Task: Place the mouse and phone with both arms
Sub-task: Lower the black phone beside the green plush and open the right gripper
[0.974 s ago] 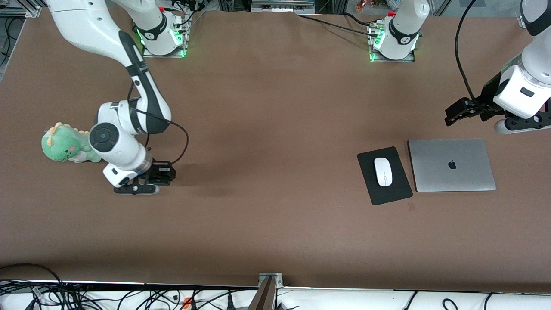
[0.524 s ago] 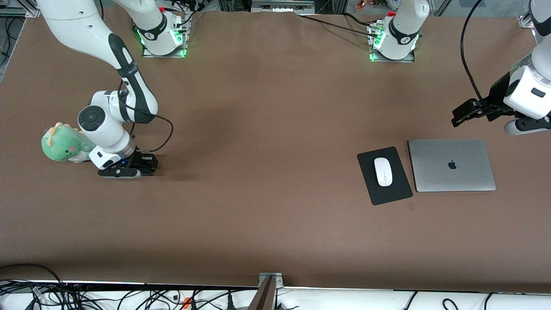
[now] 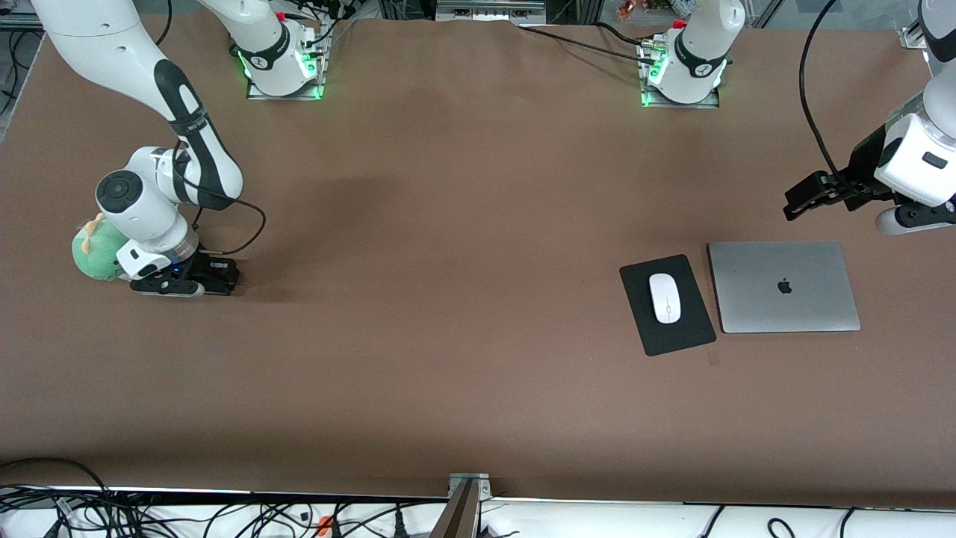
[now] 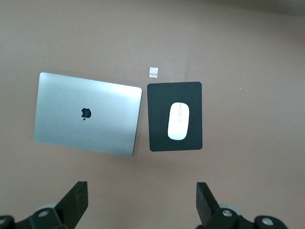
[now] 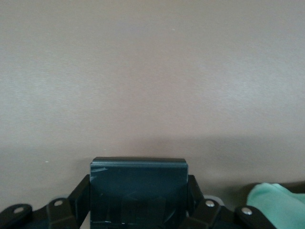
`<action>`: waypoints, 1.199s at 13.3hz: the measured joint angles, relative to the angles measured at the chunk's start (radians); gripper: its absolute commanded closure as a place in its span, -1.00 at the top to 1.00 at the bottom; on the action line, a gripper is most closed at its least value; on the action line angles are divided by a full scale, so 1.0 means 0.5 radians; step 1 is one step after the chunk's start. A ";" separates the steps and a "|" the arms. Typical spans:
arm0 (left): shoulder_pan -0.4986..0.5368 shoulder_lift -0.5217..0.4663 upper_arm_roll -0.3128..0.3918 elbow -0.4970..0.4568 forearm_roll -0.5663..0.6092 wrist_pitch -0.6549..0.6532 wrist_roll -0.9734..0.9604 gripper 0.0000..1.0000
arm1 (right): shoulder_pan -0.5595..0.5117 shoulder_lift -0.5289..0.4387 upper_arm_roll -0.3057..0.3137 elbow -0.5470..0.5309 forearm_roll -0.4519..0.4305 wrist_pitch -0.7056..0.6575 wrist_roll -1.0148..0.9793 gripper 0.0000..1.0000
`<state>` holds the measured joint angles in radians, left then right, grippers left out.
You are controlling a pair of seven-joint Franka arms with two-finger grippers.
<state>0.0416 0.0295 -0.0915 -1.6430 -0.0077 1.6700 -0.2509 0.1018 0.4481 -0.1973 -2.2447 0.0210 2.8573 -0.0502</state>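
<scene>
A: Front view: where is the mouse (image 3: 665,297)?

B: It lies on the pad (image 3: 667,304), a flat black sheet toward the left arm's end of the table. Its long axis runs about 12 to 6 o'clock. The laptop (image 3: 783,286), closed and silver, sits just beside the pad at its 3 o'clock, a thin gap between them. The left wrist view shows the same 3 things: mouse (image 4: 178,121), pad (image 4: 174,116), laptop (image 4: 87,113).

A: And the phone?

B: The right gripper (image 5: 138,191) has its 2 fingers closed on the phone (image 5: 138,188), a dark slab whose top edge stands level between them in the right wrist view. In the front view the right gripper (image 3: 213,276) is low over the table (image 3: 463,224) toward the right arm's end, and the phone cannot be made out there.

A: Anything next to it?

B: A green plush (image 3: 95,250) sits at about 9 o'clock from that gripper, partly hidden by the right arm's wrist. A pale green corner of the plush (image 5: 276,202) shows in the right wrist view too.

A: The left gripper?

B: The left gripper (image 3: 803,200) hangs over bare table at about 12 o'clock from the laptop. In the left wrist view its fingers (image 4: 76,200) are spread wide with nothing between them, and the left gripper (image 4: 140,202) looks down on the laptop and pad.
</scene>
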 measured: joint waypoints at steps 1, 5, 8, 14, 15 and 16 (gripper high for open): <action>0.000 0.006 -0.002 0.000 0.000 0.000 0.000 1.00 | -0.013 0.000 0.000 -0.002 0.002 0.001 -0.003 -0.23; -0.010 0.020 -0.029 0.000 0.000 0.000 -0.001 1.00 | -0.019 0.000 0.003 -0.020 0.018 0.002 -0.005 0.41; -0.009 0.026 -0.029 0.001 0.000 0.000 -0.001 1.00 | -0.019 0.000 0.008 -0.037 0.035 0.018 -0.006 0.99; -0.008 0.026 -0.027 0.007 0.000 0.000 -0.002 1.00 | -0.019 -0.005 0.047 -0.017 0.035 -0.007 -0.060 1.00; -0.008 0.026 -0.027 0.009 0.000 0.000 -0.002 1.00 | -0.019 -0.022 0.058 0.018 0.035 -0.085 -0.064 1.00; -0.008 0.026 -0.027 0.010 0.000 0.000 -0.002 1.00 | -0.018 -0.055 0.068 0.070 0.035 -0.199 -0.067 1.00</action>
<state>0.0377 0.0428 -0.1050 -1.6382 -0.0077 1.6701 -0.2518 0.0926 0.4206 -0.1635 -2.2095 0.0388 2.7578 -0.0836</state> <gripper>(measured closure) 0.000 0.000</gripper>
